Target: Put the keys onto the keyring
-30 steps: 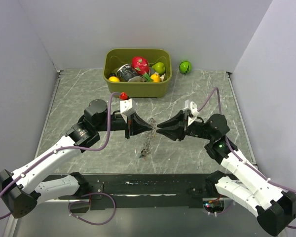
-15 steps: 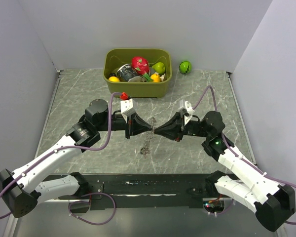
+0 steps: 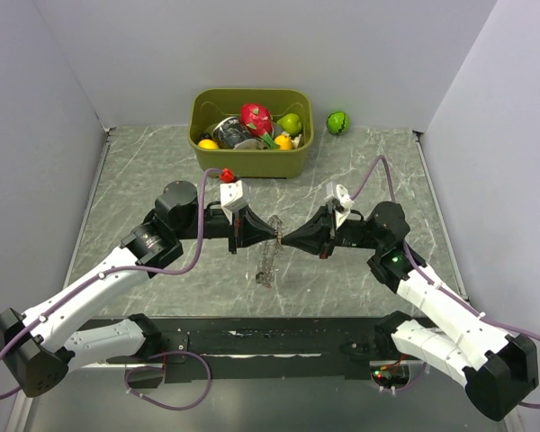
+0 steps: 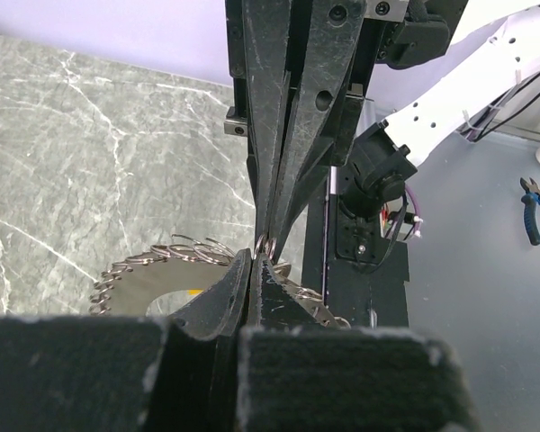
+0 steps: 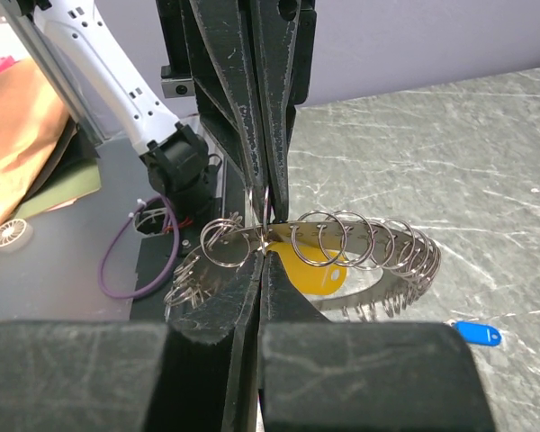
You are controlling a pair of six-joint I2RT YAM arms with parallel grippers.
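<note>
The keyring (image 3: 270,250), a wide flat metal ring rimmed with many small wire loops, hangs between my two grippers above the table's middle. My left gripper (image 3: 274,232) is shut on its rim, and its closed tips (image 4: 255,258) show in the left wrist view with the ring (image 4: 153,274) behind them. My right gripper (image 3: 286,238) meets it tip to tip and is shut on the rim (image 5: 264,252) at a small loop. A yellow key head (image 5: 319,270) shows just under the ring (image 5: 378,236). A blue key (image 5: 475,333) lies on the table.
An olive bin (image 3: 251,162) of toy fruits stands at the back centre. A green ball (image 3: 338,121) lies to its right. A small red thing (image 3: 225,175) lies in front of the bin. The dark base rail (image 3: 279,337) runs along the near edge.
My right gripper moved left to the left gripper's tips and shut on the ring's rim. The ring hangs a little differently now. The left arm barely moved.
</note>
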